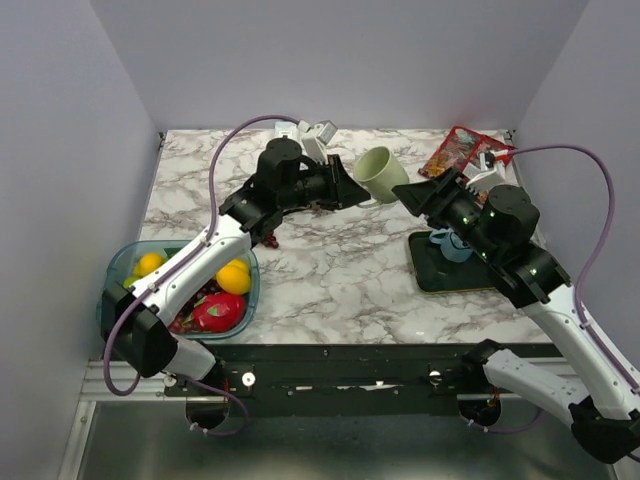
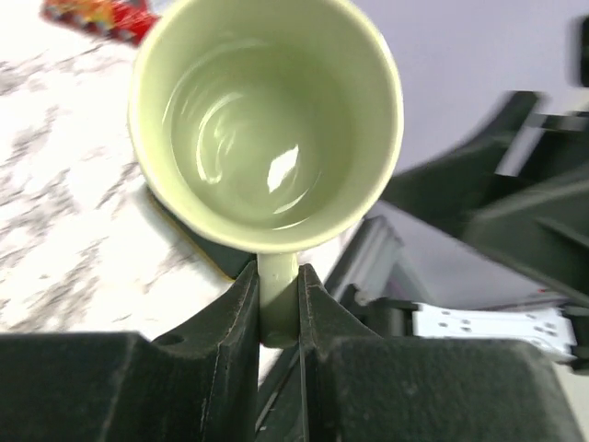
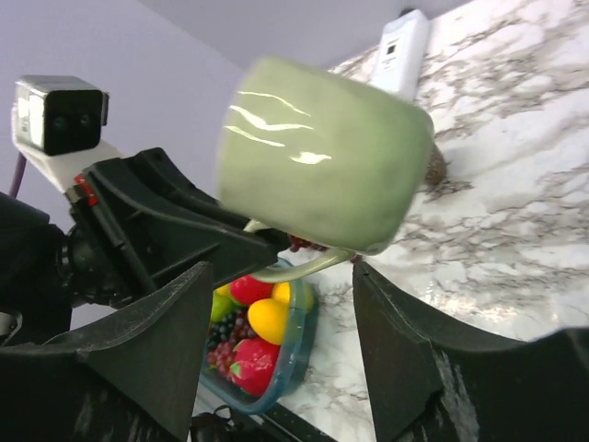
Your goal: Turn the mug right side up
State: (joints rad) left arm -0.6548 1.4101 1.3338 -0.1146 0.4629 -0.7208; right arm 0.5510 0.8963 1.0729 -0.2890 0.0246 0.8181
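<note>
The pale green mug [image 1: 380,172] hangs in the air over the back of the table, tipped on its side with its mouth partly upward. My left gripper [image 1: 355,190] is shut on the mug's handle; in the left wrist view the handle [image 2: 278,304] sits pinched between the two black fingers [image 2: 221,322], and I look straight into the mug [image 2: 267,120]. My right gripper [image 1: 408,192] stands open just right of the mug. In the right wrist view the mug [image 3: 322,152] floats above the spread fingers [image 3: 405,341], not touching them.
A teal container [image 1: 108,292] of fruit sits at the front left. At the right, a dark tray [image 1: 435,278] holds a small blue cup [image 1: 452,245]. A red snack packet [image 1: 455,150] and a white device [image 1: 316,132] lie near the back wall.
</note>
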